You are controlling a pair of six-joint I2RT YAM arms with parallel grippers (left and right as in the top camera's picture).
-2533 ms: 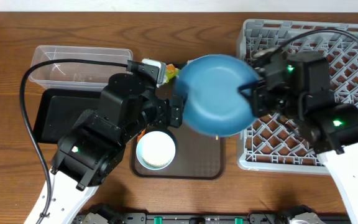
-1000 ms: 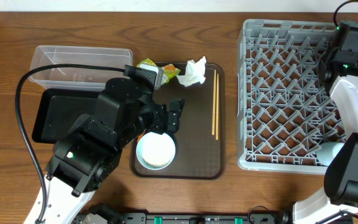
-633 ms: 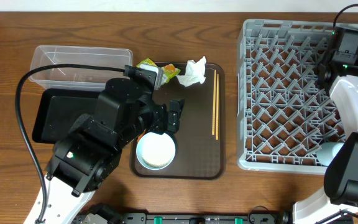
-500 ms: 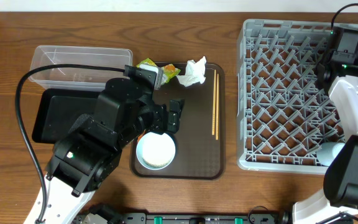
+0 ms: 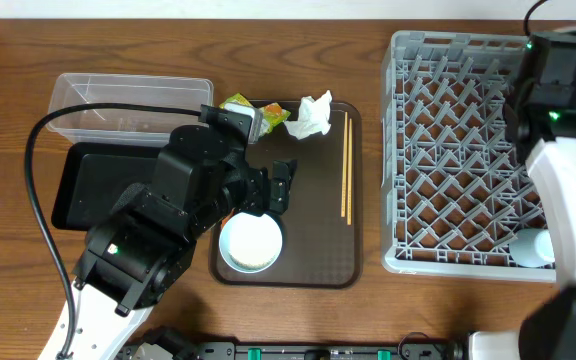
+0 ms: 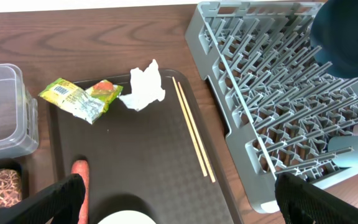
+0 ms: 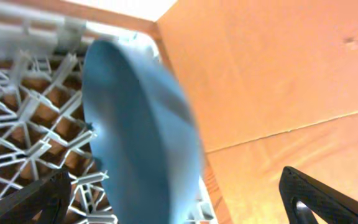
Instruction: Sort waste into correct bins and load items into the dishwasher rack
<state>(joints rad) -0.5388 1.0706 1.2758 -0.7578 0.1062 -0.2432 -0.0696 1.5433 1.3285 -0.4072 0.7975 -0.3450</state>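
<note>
At the far right end of the grey dishwasher rack (image 5: 448, 150), your right gripper (image 7: 173, 183) stands wide open. One finger is on each side of the dark-blue plate (image 7: 135, 124), and neither touches it. The plate stands on edge among the pegs, blurred in the wrist view. What looks like a pale cup (image 5: 533, 247) lies at the rack's near right corner. Your left gripper (image 6: 179, 183) is also spread wide and holds nothing as it hangs over the brown serving tray (image 5: 318, 250). The white bowl (image 5: 250, 242) sits just below it at the tray's near left, with the carrot (image 6: 79, 180) beside it. Toward the tray's far edge, the yellow-green wrapper (image 5: 253, 112) lies at the left corner and the crumpled tissue (image 5: 311, 115) just to its right. The chopsticks (image 5: 347, 165) run along the right side. Left of the serving tray sit the clear tub (image 5: 128, 105) and, nearer you, the black tray (image 5: 78, 190), which holds the brown food scrap (image 6: 4, 186). Compared with a couple of seconds ago, the plate is no longer carried between the serving tray and the rack's left edge. Your left arm and everything on the serving tray are unchanged.
</note>
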